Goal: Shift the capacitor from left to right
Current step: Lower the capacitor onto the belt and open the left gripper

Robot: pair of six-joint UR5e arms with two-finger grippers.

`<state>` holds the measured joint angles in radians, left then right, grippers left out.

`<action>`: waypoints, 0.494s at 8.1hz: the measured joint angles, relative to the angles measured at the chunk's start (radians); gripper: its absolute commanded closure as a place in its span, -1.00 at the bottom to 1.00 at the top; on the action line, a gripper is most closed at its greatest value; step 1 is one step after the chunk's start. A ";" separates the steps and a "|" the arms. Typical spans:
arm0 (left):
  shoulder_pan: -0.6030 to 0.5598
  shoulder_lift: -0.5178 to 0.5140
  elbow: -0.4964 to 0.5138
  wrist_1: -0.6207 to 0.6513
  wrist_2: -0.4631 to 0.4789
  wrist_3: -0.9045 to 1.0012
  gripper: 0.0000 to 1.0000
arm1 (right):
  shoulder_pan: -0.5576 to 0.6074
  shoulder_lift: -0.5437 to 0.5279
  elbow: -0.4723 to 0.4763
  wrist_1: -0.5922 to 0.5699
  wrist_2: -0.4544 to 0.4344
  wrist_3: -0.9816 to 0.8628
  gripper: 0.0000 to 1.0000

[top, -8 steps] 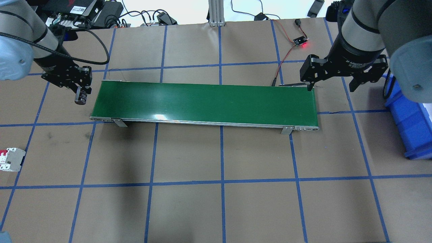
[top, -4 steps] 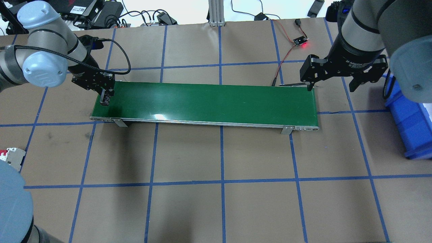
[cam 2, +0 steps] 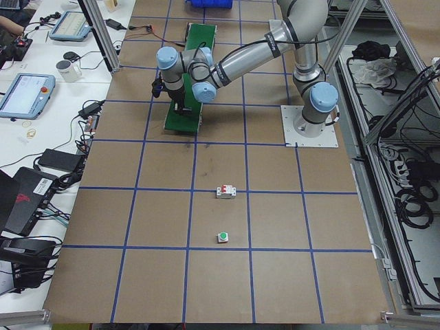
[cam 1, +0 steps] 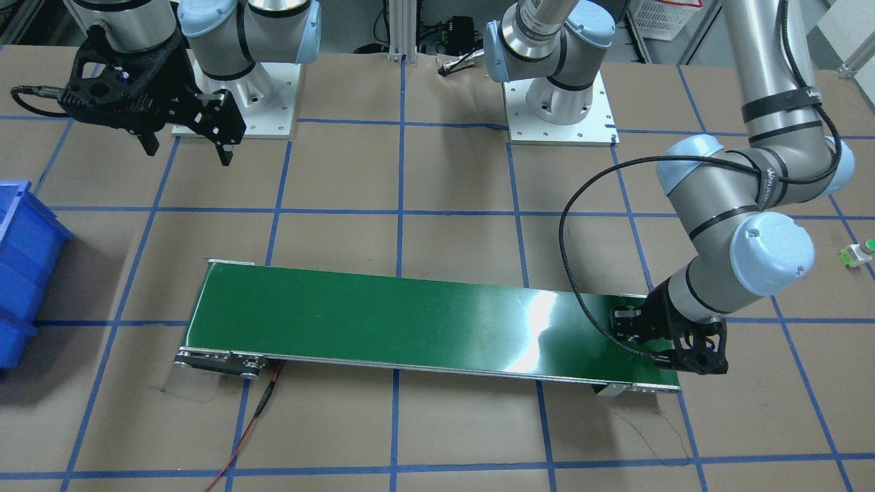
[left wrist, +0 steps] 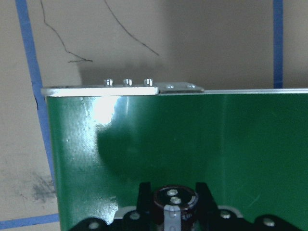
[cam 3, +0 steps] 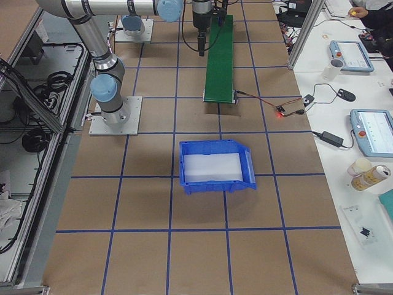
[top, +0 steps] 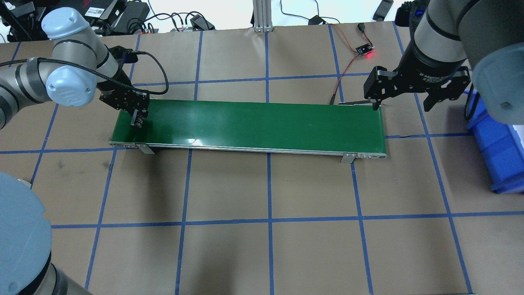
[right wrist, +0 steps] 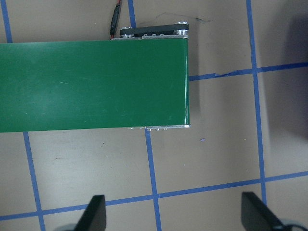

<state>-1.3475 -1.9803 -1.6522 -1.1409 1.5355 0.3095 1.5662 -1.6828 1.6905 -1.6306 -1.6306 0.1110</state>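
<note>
1. The left gripper (top: pixel 136 118) is clamped on the small black capacitor (left wrist: pixel 175 198), which has a pale grey stripe. It holds the capacitor over the left end of the long green conveyor belt (top: pixel 262 125), near the belt's end edge.
2. In the left wrist view the belt's end edge runs down the view's left side, and its silver metal side rail (left wrist: pixel 101 90) crosses the top. Green surface shows between the capacitor and both edges.
3. From the left gripper the belt runs open along its whole length to its right end.
4. The right gripper (right wrist: pixel 178 214) has its fingers spread wide and holds nothing. It hangs raised above the brown paper-covered tabletop (top: pixel 311 246), off the belt and beside the belt's right end.
5. A blue plastic bin (cam 3: pixel 215 166) sits on the tabletop beyond the belt's right end, apart from it. The overhead view's right edge cuts it off.
6. Only the capacitor's top end shows between the fingers in the wrist view, cut by the bottom edge. In the overhead view the fingers cover most of it, so it cannot be told whether it touches the belt.
7. The left arm's pale blue elbow joint (top: pixel 20 229) blocks the overhead view's lower left corner.
8. The white box-shaped breaker with red switches (cam 2: pixel 226 192) and the small green-capped white button (cam 2: pixel 223 237) show in the left side view. Both lie well apart from the belt.
</note>
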 measured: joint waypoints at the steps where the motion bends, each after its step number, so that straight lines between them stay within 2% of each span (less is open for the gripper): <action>1: -0.006 -0.003 0.000 0.001 0.000 0.000 -0.39 | 0.000 0.000 0.000 0.000 0.000 0.000 -1.00; 3: -0.009 -0.005 -0.002 0.042 -0.002 -0.008 -1.00 | 0.000 0.004 0.001 -0.004 0.001 0.001 -1.00; 4: -0.010 -0.007 -0.003 0.080 -0.004 -0.015 -1.00 | 0.000 0.011 0.003 -0.031 0.001 0.006 -1.00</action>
<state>-1.3576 -1.9869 -1.6552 -1.0606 1.5318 0.2940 1.5662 -1.6718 1.6940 -1.6614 -1.6295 0.1170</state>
